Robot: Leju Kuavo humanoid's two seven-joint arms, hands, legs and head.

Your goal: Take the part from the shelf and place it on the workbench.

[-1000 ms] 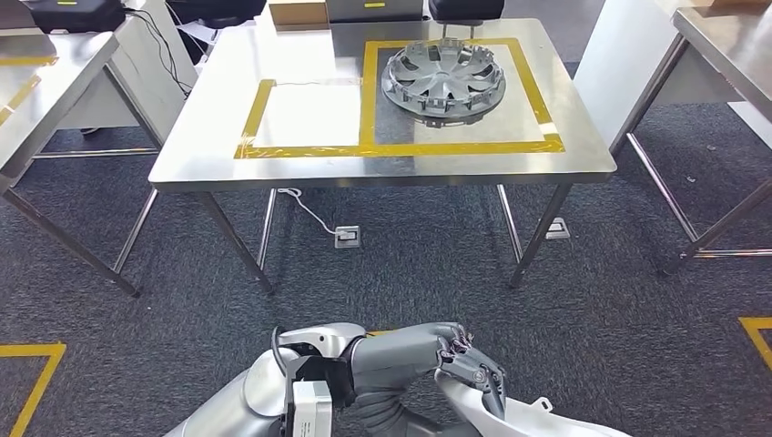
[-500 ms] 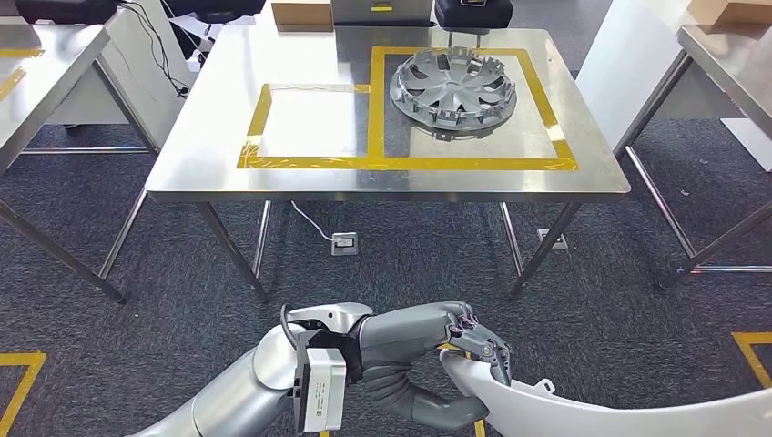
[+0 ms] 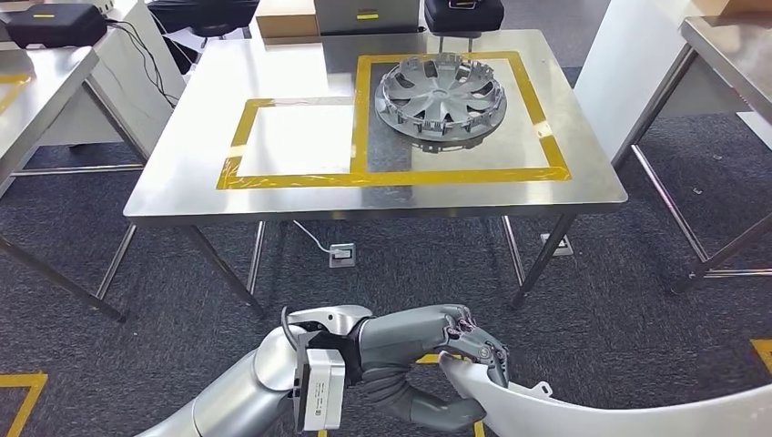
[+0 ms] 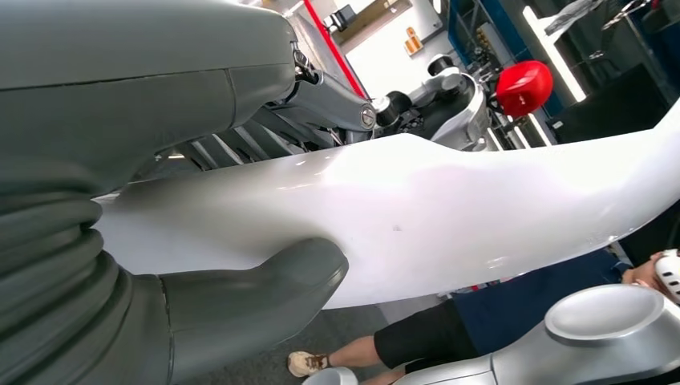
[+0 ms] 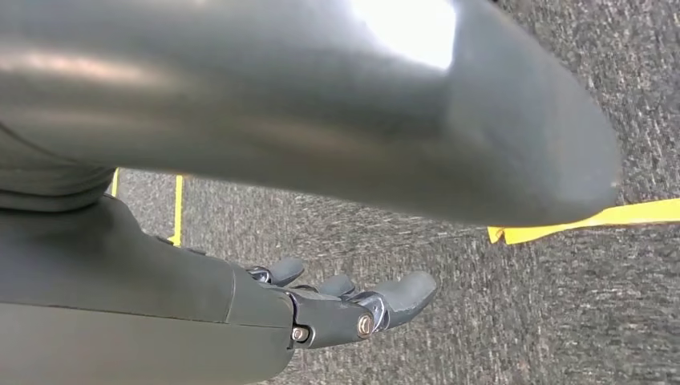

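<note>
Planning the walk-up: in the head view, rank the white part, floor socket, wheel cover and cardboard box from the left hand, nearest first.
1. White part, held in the left hand.
2. Floor socket, under the table's near edge.
3. Wheel cover, on the table, right taped square.
4. Cardboard box, far edge.

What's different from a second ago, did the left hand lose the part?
No. The left hand keeps its grip on the long white part, and more of the part now shows at the lower right. The head camera shifted, so the workbench looks nearer. The hubcap stays inside its yellow tape outline.
</note>
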